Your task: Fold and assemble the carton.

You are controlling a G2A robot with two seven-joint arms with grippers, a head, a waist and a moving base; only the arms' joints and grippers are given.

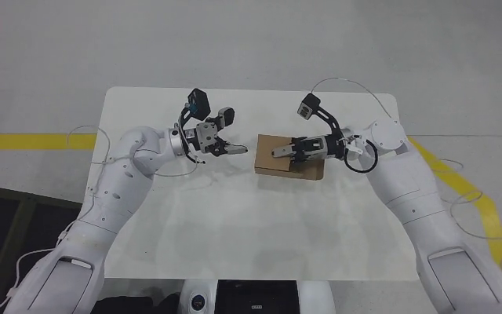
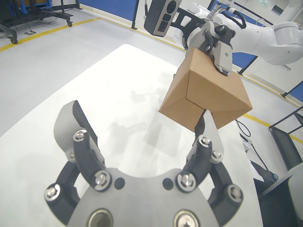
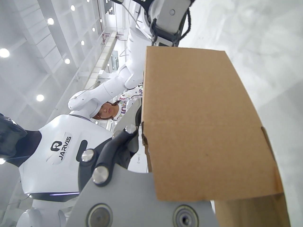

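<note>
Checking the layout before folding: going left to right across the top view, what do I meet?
Left tool → carton; the right tool overlaps the carton, so its place is unclear.

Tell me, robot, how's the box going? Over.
Right tool shut on carton. Left tool open, apart from it. Nothing between them.

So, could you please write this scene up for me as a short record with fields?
Object: brown carton, near end's flaps folded shut
Held by: right jaws, shut on the carton
Free arm: left jaws open, empty, apart from the carton and pointing at it
Surface: white table
Carton position: over the middle of the table
Carton touching table: no
</note>
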